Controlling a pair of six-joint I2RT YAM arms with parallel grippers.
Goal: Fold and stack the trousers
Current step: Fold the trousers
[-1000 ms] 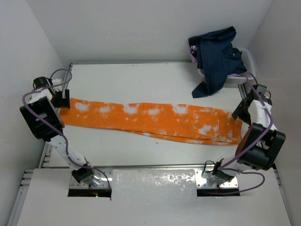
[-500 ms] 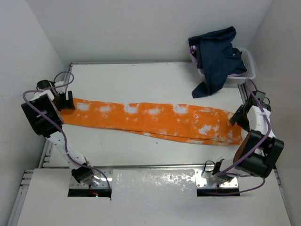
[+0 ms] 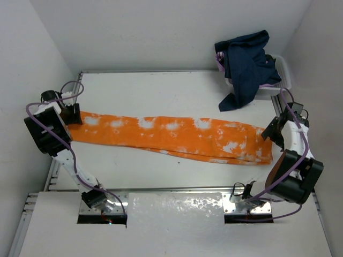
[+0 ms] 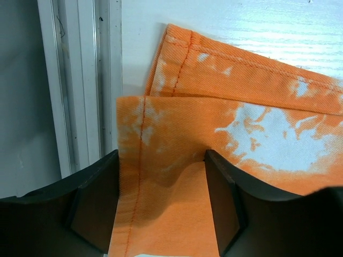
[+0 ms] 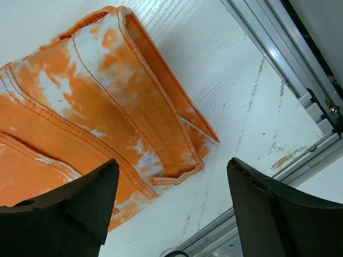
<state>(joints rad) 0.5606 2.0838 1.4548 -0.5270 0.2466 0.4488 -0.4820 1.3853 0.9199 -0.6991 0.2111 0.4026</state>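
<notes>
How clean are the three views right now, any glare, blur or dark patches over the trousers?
Top external: even light, trousers sharp, mottled glare only on the panel between the arm bases. Left wrist: weave and seam crisp, table at the top washed out, left pincer fingers dark with little detail. Right wrist: stitching sharp, right pincer fingers near-black silhouettes, no glare.

free tabletop [image 3: 161, 93] behind trousers [image 3: 171, 134], navy garment [image 3: 246, 64] far right
</notes>
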